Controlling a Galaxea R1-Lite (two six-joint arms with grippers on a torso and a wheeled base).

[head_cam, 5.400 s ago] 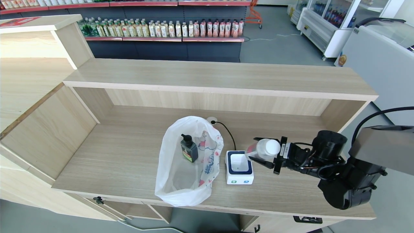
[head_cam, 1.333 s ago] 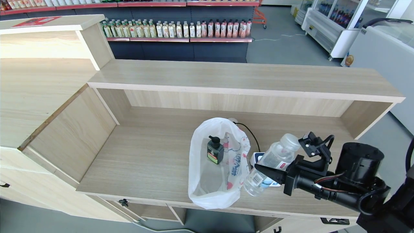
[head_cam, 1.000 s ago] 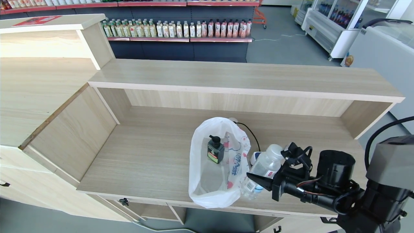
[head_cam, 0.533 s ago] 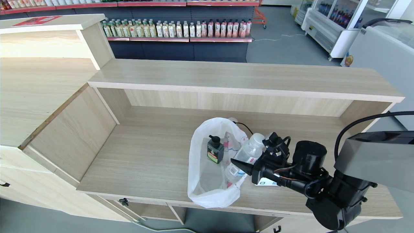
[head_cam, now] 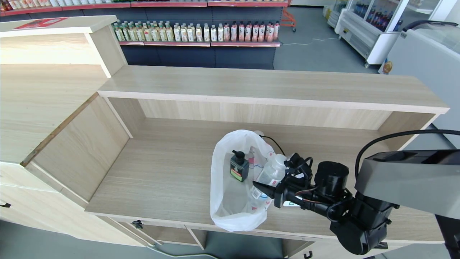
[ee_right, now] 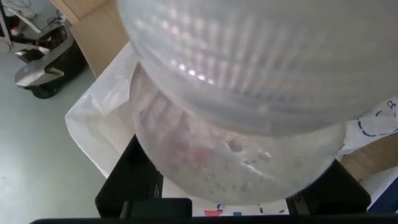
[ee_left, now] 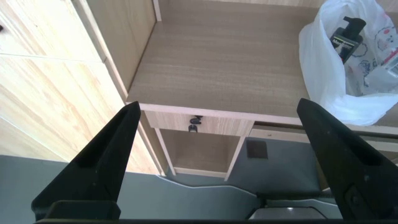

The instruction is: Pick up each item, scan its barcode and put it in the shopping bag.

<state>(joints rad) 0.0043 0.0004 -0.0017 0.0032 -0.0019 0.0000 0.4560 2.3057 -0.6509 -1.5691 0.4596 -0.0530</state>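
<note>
Leaning base-first into the mouth of the shopping bag, the clear bottle is clamped in the right gripper, cap pointing up and away. Left wrist view: the left gripper is spread wide, empty. Right wrist view: the bottle's base hangs above the bag.

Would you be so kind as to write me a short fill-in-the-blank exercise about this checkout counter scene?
1. The right gripper is ____ on the clear bottle.
2. The dark pump bottle stands ____ the shopping bag.
3. The left gripper holds nothing, and its fingers are ____.

Missing words: shut; inside; open.
</note>
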